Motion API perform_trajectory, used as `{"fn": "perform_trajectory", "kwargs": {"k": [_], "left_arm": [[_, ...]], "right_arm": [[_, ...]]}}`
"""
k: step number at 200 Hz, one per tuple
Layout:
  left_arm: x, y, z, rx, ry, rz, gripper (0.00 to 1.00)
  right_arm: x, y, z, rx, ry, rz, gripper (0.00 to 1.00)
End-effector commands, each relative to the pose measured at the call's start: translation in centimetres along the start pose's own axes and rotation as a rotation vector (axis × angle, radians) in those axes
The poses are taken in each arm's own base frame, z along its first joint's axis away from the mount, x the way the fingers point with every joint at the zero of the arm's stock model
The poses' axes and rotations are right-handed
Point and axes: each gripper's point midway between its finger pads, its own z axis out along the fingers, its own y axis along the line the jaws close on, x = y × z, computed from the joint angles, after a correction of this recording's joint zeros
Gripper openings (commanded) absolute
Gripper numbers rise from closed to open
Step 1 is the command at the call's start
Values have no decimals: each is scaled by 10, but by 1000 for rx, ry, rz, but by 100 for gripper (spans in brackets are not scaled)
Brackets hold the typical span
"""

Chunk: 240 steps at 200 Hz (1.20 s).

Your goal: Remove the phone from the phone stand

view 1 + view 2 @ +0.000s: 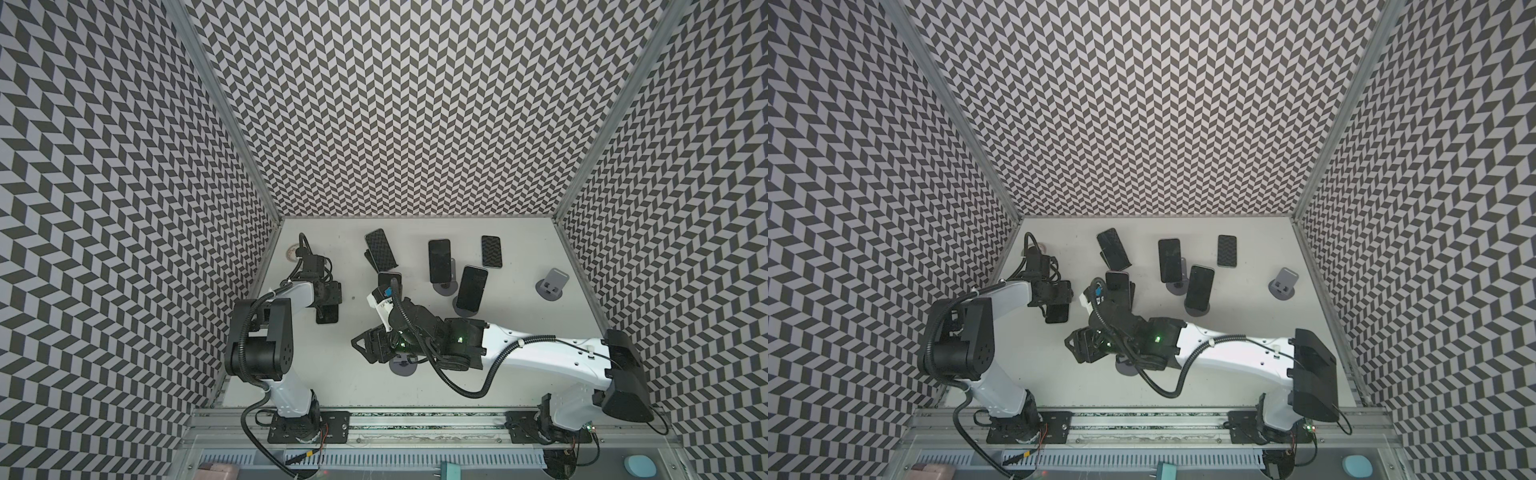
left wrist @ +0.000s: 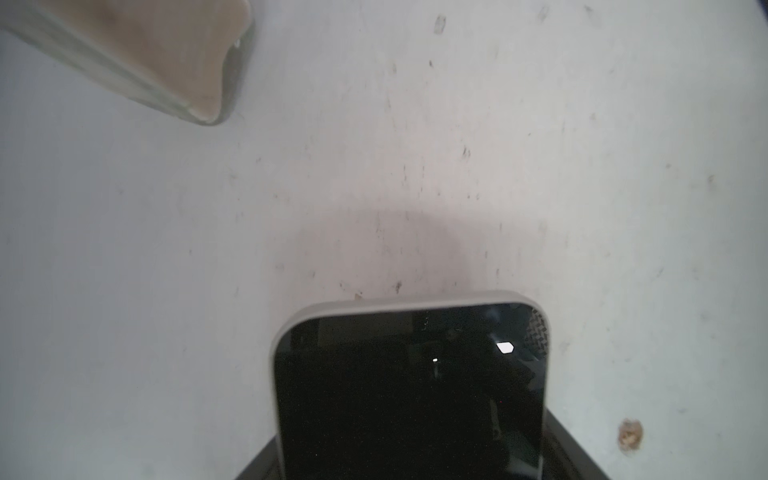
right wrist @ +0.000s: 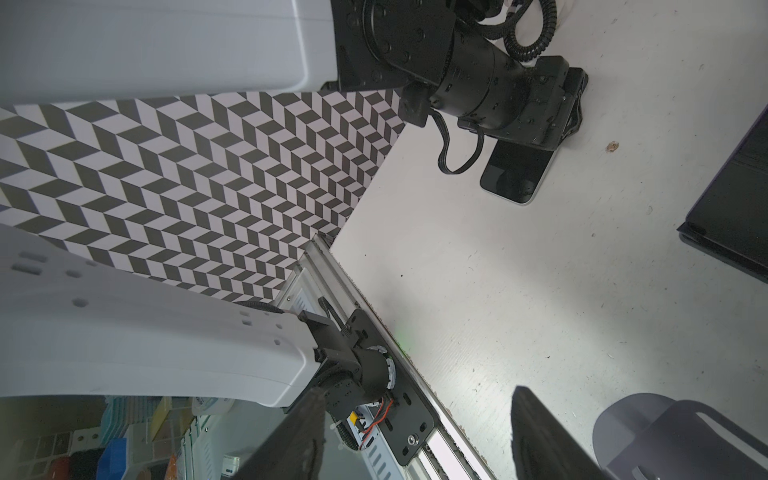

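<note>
Black phone (image 2: 409, 395) clamped in left gripper (image 3: 528, 143); right gripper (image 3: 417, 399) jaws stand apart.

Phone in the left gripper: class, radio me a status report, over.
Left gripper shut on phone, clear of any stand, low by table. Right gripper open, empty, beside bare stand. Nothing blocking phone.

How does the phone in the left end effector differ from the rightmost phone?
The gripped phone sits in the left end effector; the rightmost phone lies untouched. The gripped phone's screen looks mostly dark; the rightmost phone mirrors the chevron walls. Both face screen up.
</note>
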Motion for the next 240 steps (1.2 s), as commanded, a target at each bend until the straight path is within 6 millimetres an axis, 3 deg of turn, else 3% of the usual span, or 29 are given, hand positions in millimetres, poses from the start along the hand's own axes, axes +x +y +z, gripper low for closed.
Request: {"fn": "perform_trajectory", "kwargs": {"k": [1, 70, 145, 191, 240], "left_arm": [[-10, -2, 1, 6, -20, -7, 72], [-8, -1, 2, -12, -13, -12, 80], [-5, -3, 3, -22, -7, -6, 81], [-10, -4, -4, -33, -33, -2, 89], [-16, -3, -12, -50, -64, -5, 89]], "right_arm": [[-7, 9, 1, 3, -30, 15, 69], [-7, 14, -3, 15, -40, 22, 70], [-5, 18, -21, 17, -61, 24, 70], [-3, 20, -34, 24, -78, 29, 72], [-3, 20, -38, 22, -85, 32, 72]]}}
